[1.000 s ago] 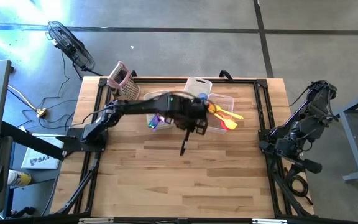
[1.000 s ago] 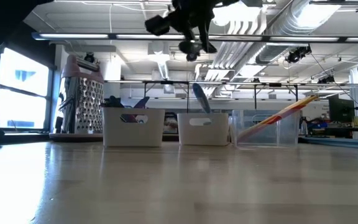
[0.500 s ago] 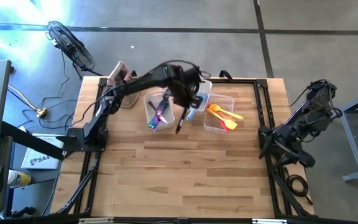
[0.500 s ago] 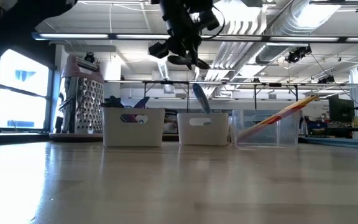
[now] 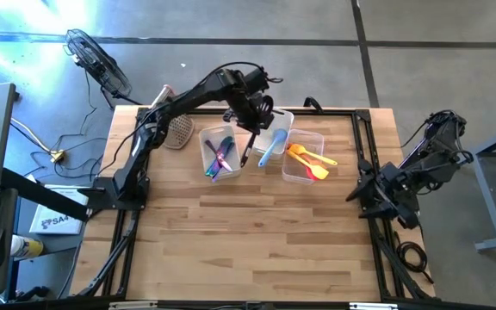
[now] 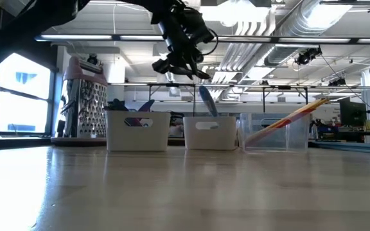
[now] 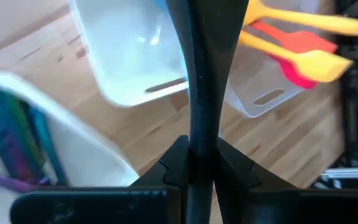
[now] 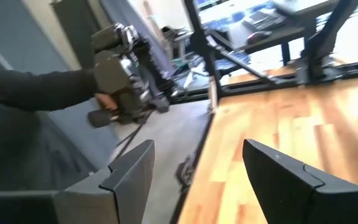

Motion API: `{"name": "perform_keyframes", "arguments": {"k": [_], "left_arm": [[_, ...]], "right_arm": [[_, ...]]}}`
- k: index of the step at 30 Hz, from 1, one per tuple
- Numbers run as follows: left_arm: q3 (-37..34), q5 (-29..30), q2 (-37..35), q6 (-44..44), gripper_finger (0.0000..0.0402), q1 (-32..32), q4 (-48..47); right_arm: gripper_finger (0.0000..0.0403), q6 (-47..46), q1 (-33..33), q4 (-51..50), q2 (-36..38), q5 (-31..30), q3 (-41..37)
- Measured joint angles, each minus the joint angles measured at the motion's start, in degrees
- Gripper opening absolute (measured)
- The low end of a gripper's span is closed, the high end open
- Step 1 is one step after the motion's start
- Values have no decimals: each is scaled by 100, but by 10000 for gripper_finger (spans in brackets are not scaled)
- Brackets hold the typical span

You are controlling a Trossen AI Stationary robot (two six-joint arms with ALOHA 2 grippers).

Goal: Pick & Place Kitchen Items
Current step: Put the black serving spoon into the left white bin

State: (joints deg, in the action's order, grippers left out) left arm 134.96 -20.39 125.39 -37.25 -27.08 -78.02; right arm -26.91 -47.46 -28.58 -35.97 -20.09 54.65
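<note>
I have the left gripper (image 5: 250, 110) raised above the far side of the table (image 5: 257, 241), over the row of two white tubs and one clear tub. Its fingers (image 7: 166, 171) are clamped on a slim black utensil (image 5: 245, 151), which hangs down from the jaws. In the high view the utensil's lower end sits over the gap between the left tub (image 5: 220, 152) and the middle tub (image 5: 269, 142); I cannot tell which of the two it is above. In the left wrist view the black handle (image 7: 202, 74) runs straight out from between the fingers, with the middle tub just beyond it on one side and the right tub (image 5: 304, 159) on the other.

Below and to the left of my gripper, the left tub holds purple, blue and green utensils (image 5: 218, 157). Just below the gripper, a blue spoon (image 5: 269, 151) leans in the middle tub. To the gripper's right, the right tub holds yellow and red spatulas (image 5: 313, 161), one handle sticking out over the rim.

A grater (image 5: 169, 114) stands at the table's far left corner, well to the left of the gripper.

The right gripper (image 8: 194, 180) is moving above the table's right side, its fingers apart and empty.
</note>
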Motion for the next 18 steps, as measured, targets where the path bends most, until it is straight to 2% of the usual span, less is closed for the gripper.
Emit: {"name": "perform_keyframes", "arguments": {"k": [9, 18], "left_arm": [[-2, -590, 424, 349, 40, -217, 371], [0, -1024, 854, 595, 40, -254, 505]], "right_arm": [[239, 199, 0, -5, -205, -930, 0], [239, 182, 0, 45, -414, -1407, -7]]}}
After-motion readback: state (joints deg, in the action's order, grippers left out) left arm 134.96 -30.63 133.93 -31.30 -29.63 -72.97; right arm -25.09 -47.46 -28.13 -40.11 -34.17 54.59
